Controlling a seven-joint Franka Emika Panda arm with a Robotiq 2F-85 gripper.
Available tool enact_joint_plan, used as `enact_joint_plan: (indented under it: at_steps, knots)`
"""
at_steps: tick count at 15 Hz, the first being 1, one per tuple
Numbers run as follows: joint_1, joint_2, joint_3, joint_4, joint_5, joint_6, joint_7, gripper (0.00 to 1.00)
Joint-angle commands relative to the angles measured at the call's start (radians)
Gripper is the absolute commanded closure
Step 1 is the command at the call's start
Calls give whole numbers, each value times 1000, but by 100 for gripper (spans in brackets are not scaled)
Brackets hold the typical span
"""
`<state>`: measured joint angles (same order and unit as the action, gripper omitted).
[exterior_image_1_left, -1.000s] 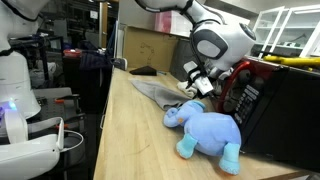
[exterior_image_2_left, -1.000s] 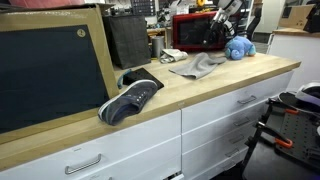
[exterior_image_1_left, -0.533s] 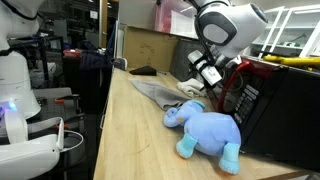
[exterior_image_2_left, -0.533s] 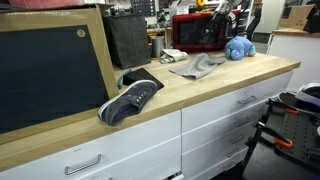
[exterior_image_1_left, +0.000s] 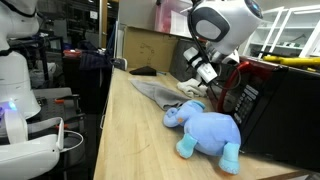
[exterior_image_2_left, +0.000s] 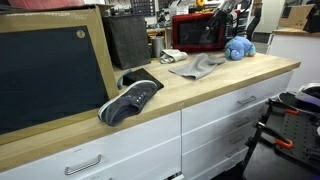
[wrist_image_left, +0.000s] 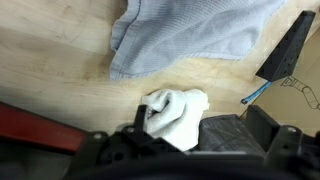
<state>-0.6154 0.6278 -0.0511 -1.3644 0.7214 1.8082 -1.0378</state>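
The pincer hangs above the back of the counter, tipped downward close to the front of the red microwave; its jaws are spread wide, though the wrist view shows only its dark body along the bottom edge. Right by that body sits a white cloth; it is a small crumpled wad, soft and creased, with shadowed folds on its left side; it shows over pale wood, and it rests on the counter, not held by the pincer. Just beyond it a grey towel lies rumpled, finely ribbed, its hem near the wad but apart from it; in both exterior views the towel spreads flat beside the microwave. A blue plush elephant lies on its side next to the towel; well apart along the counter, a dark shoe rests by a framed black board.
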Motion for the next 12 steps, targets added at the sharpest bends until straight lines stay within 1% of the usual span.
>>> enact_joint_plan:
  at_steps: [1, 5, 7, 11, 12]
  knots:
    - [4, 7, -11, 8, 5, -7, -1, 0]
    - [6, 2, -11, -1, 2, -9, -1, 0]
    - [9, -58, 3, -102, 10, 23, -14, 0]
    - [19, -195, 24, -290, 27, 39, -73, 0]
    - [40, -228, 2, -324, 44, 34, -98, 0]
